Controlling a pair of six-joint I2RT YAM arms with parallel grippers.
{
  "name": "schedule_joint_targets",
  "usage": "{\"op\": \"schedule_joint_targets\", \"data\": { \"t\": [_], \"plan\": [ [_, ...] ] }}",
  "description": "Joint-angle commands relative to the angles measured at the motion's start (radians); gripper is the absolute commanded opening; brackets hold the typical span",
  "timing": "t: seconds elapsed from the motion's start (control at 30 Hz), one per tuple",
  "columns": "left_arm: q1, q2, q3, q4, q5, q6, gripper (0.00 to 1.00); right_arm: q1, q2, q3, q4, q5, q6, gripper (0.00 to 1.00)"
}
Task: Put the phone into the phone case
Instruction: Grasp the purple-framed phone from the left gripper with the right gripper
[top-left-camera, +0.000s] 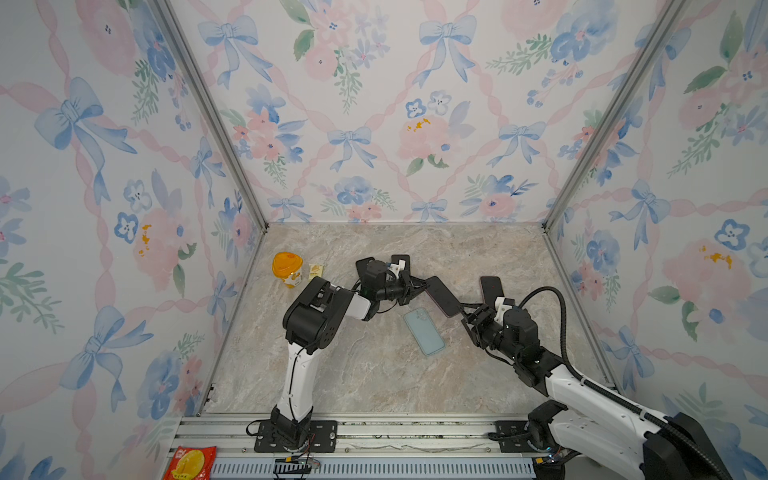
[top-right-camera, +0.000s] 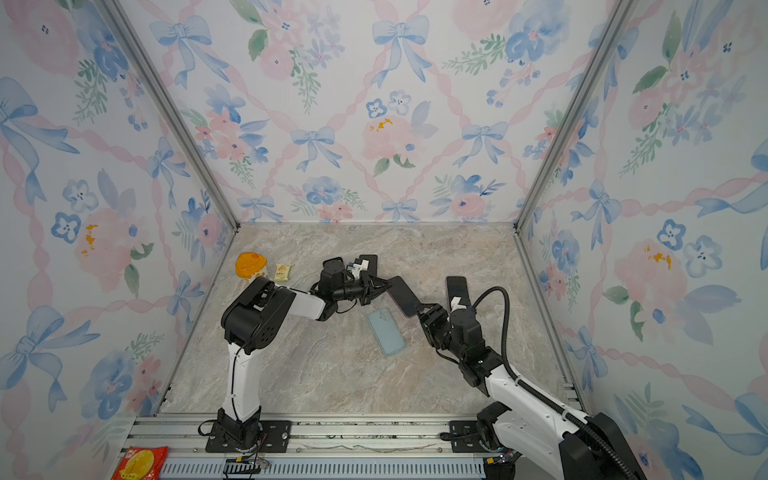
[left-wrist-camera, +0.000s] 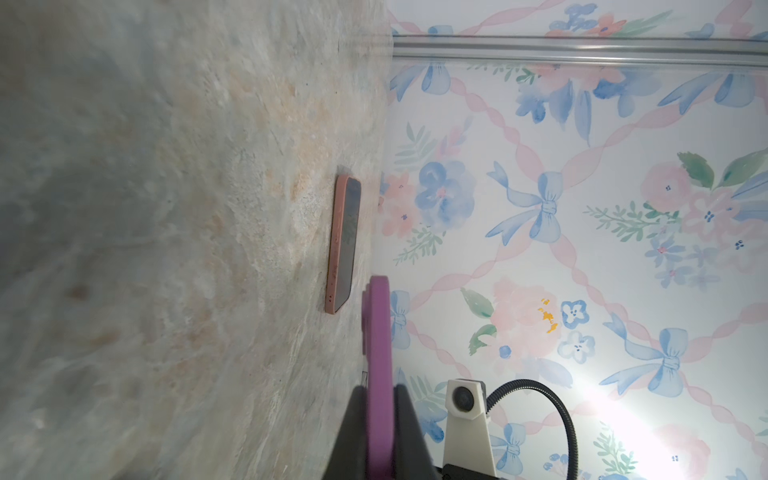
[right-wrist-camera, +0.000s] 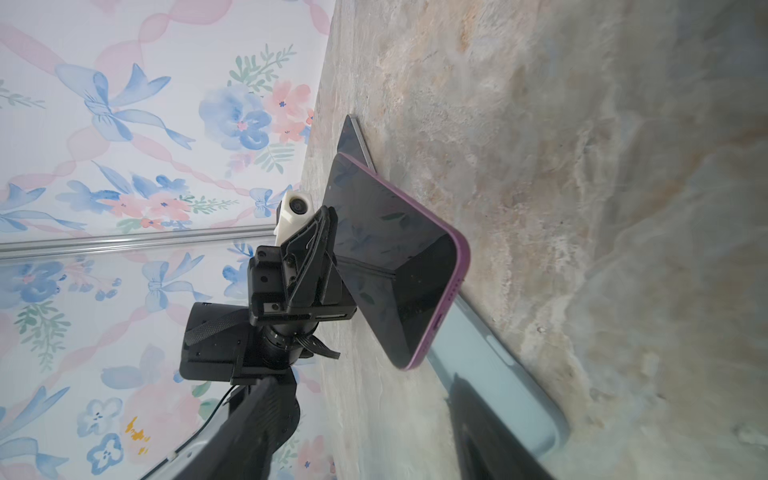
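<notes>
My left jaws clamp the purple phone (top-left-camera: 441, 296); right jaws gape at its free end. Blue case (top-left-camera: 424, 331) lies at six o'clock, open surface (top-left-camera: 374, 374) beyond; pink-cased phone (top-left-camera: 491, 289) at three.

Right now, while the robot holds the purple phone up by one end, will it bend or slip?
Probably stiff: the purple phone juts out as a straight slab though the left gripper pinches only one end. It may be slippery, since its glossy face mirrors the wallpaper in the right wrist view. It could well crack if dropped on the hard table.
</notes>
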Motion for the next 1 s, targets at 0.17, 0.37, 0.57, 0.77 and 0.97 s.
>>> {"op": "schedule_joint_targets", "data": {
  "t": [0.17,0.37,0.57,0.77,0.97],
  "plan": [
    [0.003,-0.073,-0.023,0.148,-0.008,-0.083,0.04,-0.036,0.037,-0.052,0.201,-0.024,0.033,0.57],
    [0.002,-0.071,-0.031,0.188,-0.001,-0.114,0.04,-0.042,0.065,-0.058,0.262,-0.007,0.023,0.49],
    [-0.003,-0.066,-0.037,0.226,-0.001,-0.139,0.05,-0.047,0.174,-0.069,0.433,-0.030,0.048,0.38],
    [-0.003,-0.073,-0.044,0.237,0.001,-0.144,0.05,-0.060,0.253,-0.088,0.528,-0.037,0.048,0.29],
    [-0.003,-0.066,-0.051,0.245,0.000,-0.144,0.05,-0.059,0.286,-0.092,0.582,-0.040,0.053,0.22]
  ]
}}
